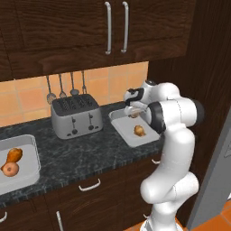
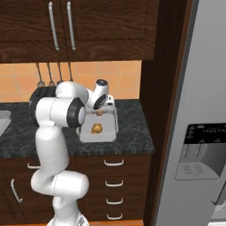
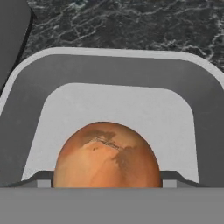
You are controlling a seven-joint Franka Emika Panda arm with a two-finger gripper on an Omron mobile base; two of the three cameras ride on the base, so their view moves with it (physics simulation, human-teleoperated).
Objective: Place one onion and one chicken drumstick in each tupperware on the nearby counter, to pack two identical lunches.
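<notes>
My gripper [image 1: 134, 113] [image 2: 99, 112] [image 3: 107, 181] hangs just above the back part of the right tupperware [image 1: 124, 127] [image 2: 108, 133] [image 3: 113, 105] and is shut on an onion, whose orange-brown round top bulges between the fingertips [image 3: 43, 180]. A golden-brown chicken drumstick lies in that tray toward its front. At the far left of the counter [image 1: 85, 155], the other tupperware [image 1: 31, 158] holds a drumstick [image 1: 14, 154] and a pinkish onion [image 1: 10, 169].
A silver toaster [image 1: 76, 115] stands between the two trays, with utensils [image 1: 65, 88] hanging on the tiled wall behind it. A tall dark cabinet side [image 1: 198, 67] and a grey fridge [image 2: 198, 132] close off the right. Upper cabinets [image 1: 90, 31] hang overhead.
</notes>
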